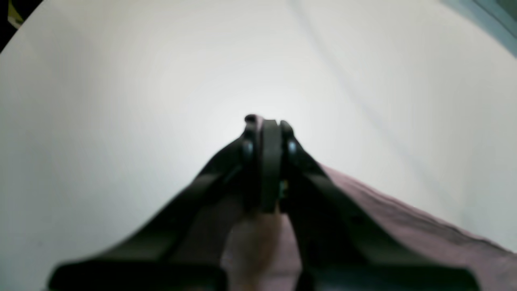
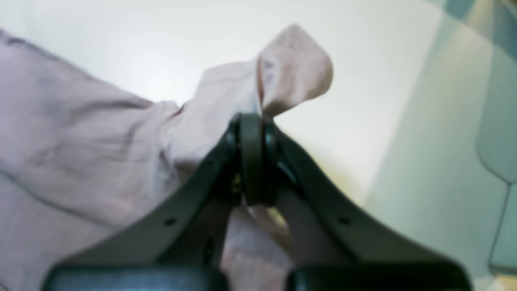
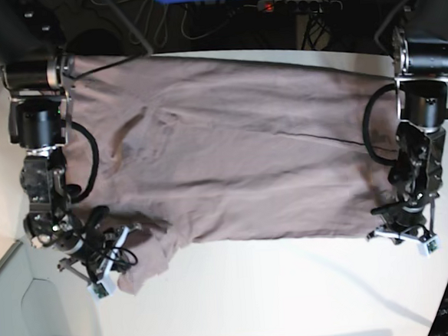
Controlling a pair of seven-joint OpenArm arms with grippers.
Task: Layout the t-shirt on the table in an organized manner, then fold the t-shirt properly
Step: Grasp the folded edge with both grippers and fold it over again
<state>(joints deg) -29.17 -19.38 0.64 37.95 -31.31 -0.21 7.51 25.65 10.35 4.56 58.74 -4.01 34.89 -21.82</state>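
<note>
Soft, wrinkly mauve t-shirt lies spread on the smooth white desk; the left end effector and right end effector each pinch a corner of its cloth.

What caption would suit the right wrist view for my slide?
Right gripper shut on a bunched sleeve of the mauve-grey t-shirt above the white table.

1. We find bare table along the near side, open to either gripper.
2. The t-shirt covers the middle span.
3. Cables and a power strip crowd the far edge.
</note>
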